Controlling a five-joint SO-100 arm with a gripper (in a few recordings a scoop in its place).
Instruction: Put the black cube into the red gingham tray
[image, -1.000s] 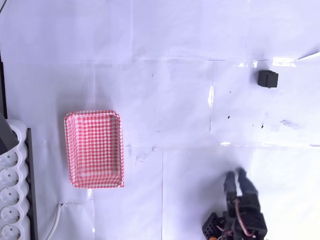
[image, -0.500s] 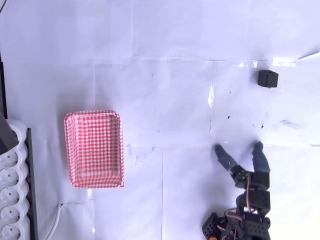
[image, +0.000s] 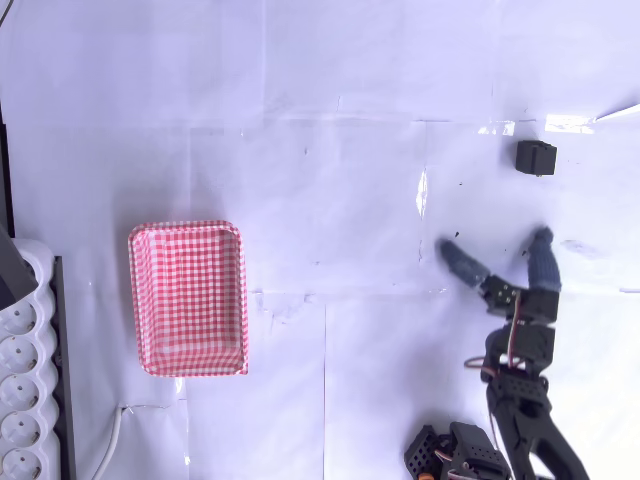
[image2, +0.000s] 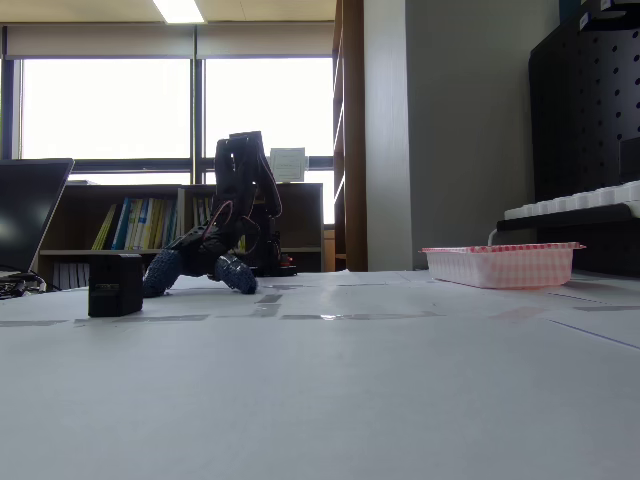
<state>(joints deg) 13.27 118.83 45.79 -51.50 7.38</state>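
Hand (image: 492, 253) spreads wide open and empty on the white worktop (image: 350, 150), near the black cube (image: 536, 157); the red gingham tray (image: 188, 298) lies well apart, far left.

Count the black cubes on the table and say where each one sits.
1. The black cube sits on the white table at the overhead view's upper right, beyond the open gripper and far from the red gingham tray.
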